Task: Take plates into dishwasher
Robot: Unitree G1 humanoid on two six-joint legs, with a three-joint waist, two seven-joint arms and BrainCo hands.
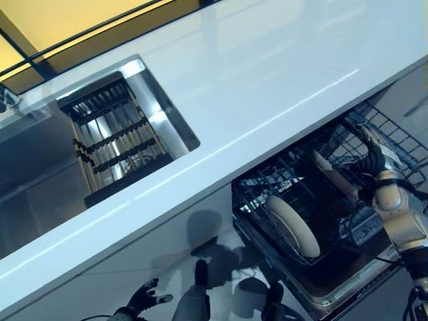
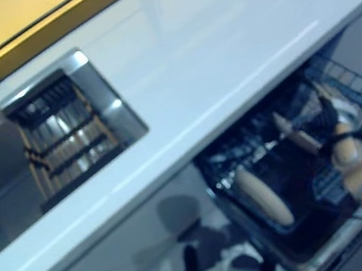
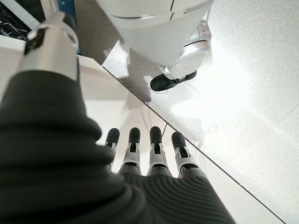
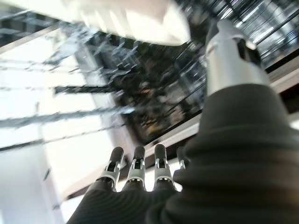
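The dishwasher's lower wire rack [image 1: 271, 179] is pulled out under the counter. A cream plate [image 1: 294, 226] stands on edge in its near part. A second cream plate [image 1: 332, 174] leans further back in the rack and shows again in the right wrist view as the pale plate [image 4: 131, 18]. My right hand [image 1: 376, 155] hovers just right of that second plate, its fingers [image 4: 135, 165] straight and holding nothing. My left hand [image 1: 142, 299] hangs low beside the cabinet front, its fingers [image 3: 156, 147] straight over the floor.
A white countertop [image 1: 267, 80] runs across above the dishwasher. A steel sink [image 1: 40, 167] at the left holds a dark slatted drying rack [image 1: 114, 137]. The open dishwasher door [image 1: 338, 287] juts out at the lower right.
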